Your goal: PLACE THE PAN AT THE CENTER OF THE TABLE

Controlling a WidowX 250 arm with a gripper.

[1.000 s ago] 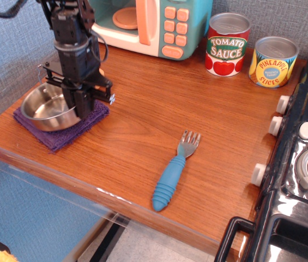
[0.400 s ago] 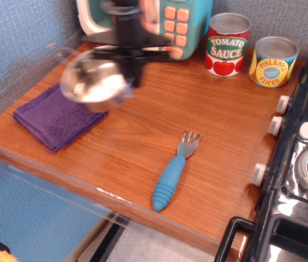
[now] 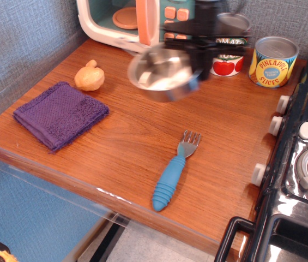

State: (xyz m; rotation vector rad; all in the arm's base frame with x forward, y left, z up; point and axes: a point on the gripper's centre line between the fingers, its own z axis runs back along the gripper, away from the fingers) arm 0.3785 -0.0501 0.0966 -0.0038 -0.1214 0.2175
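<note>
The pan (image 3: 163,72) is up in the air, carried by the gripper (image 3: 194,65), and the whole assembly is smeared with motion blur. The fingers look clamped on the pan's right-hand rim, though the blur hides the exact contact, so that is a judgement. The bowl hangs out to the left of the fingers, tilted a little toward the camera.

Below the fingers lies bare wood of the table (image 3: 126,147), toward its back half. Right behind them stands the tomato sauce can (image 3: 225,54), partly hidden by the arm, with the pineapple slices can (image 3: 272,61) farther right. The toy microwave (image 3: 137,22) sits behind and left. Well out to the left lie the purple cloth (image 3: 60,114) and a small tan toy food piece (image 3: 89,76). The blue-handled fork (image 3: 174,172) lies toward the front edge, below the fingers.

For a clean placement, the pan probably wants to come a touch forward, away from the cans, yet stop short of the fork. Slow the travel, level the bowl, lower it until the base sits flat, and only then let go; a tilted release could set it rocking.
</note>
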